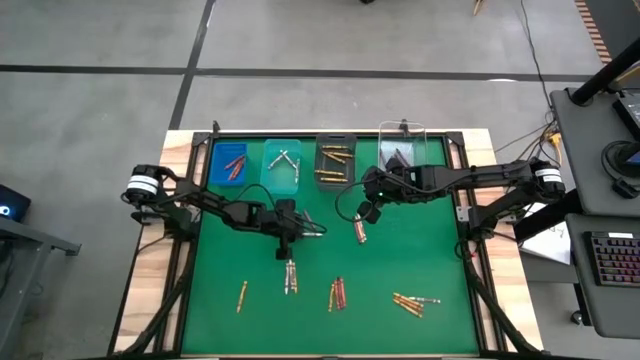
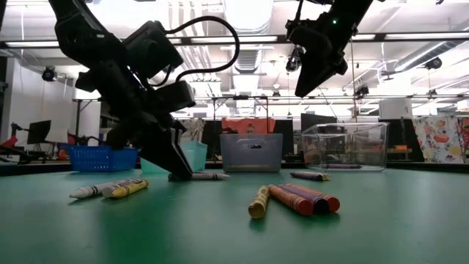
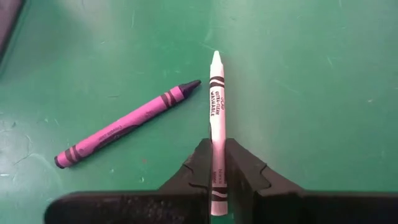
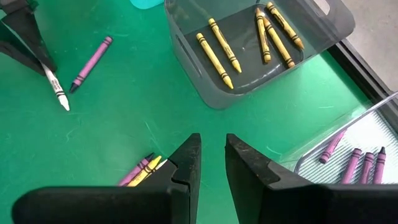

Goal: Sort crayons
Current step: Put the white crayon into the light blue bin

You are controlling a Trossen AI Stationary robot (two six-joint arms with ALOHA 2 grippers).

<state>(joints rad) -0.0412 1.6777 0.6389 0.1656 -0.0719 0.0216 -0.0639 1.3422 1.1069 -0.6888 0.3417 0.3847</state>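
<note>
My left gripper [image 3: 215, 163] is low on the green mat [image 1: 430, 250] near its middle, shut on a white-grey crayon [image 3: 216, 106]. A purple crayon [image 3: 124, 124] lies flat just beside it. My right gripper [image 4: 212, 158] hangs high over the mat in front of the bins, nearly shut, with nothing between its fingers. Purple and yellow crayons [image 4: 142, 169] lie on the mat below it. More crayons lie in small groups toward the near edge [image 1: 290, 275], [image 1: 337, 293], [image 1: 410, 300], with a single one [image 1: 242, 295] at the left. My left gripper pinches the white-grey crayon's blunt back half [image 3: 216, 155] between its two fingers. The fingers slant down from the table's left and lie along the crayon. The crayon's pointed end [image 3: 216, 59] sticks out ahead of them. In the low view the crayon [image 2: 201, 176] lies on the mat.
Four bins stand along the far edge: blue [image 1: 232, 162], teal [image 1: 283, 162], grey [image 4: 249, 87] with gold crayons, and clear [image 4: 348, 165] with purple crayons. Bare mat lies to the right of the left gripper and along the right side.
</note>
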